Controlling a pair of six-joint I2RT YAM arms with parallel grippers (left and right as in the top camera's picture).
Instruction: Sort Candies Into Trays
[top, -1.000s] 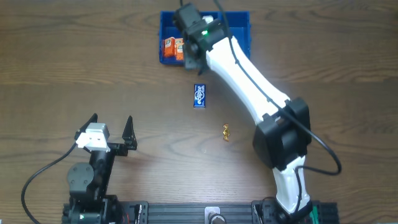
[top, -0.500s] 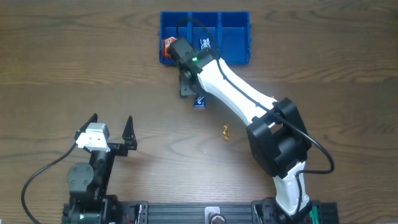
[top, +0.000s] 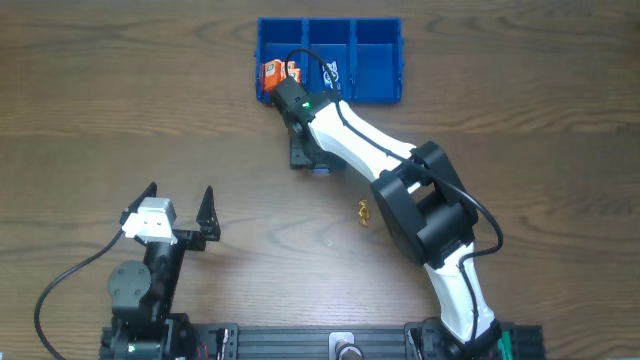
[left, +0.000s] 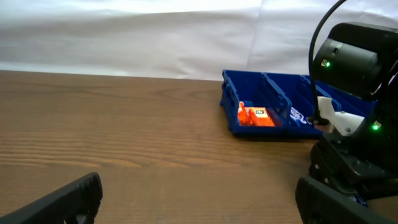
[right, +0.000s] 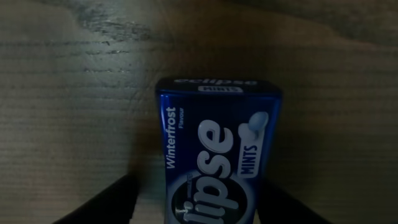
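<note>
The right gripper (right: 196, 202), fingers spread, is straddling the blue mint tin (right: 217, 137), best centred across its long sides before pinching.

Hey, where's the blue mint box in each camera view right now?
Top view: mint box, a blue sliver under the right gripper, below the blue tray.
Left wrist view: hidden behind that gripper.
Right wrist view: centred between the fingers.
Shared landmark: the right gripper.

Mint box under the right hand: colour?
The mint box is dark blue with white lettering, clearest in the right wrist view.
</note>
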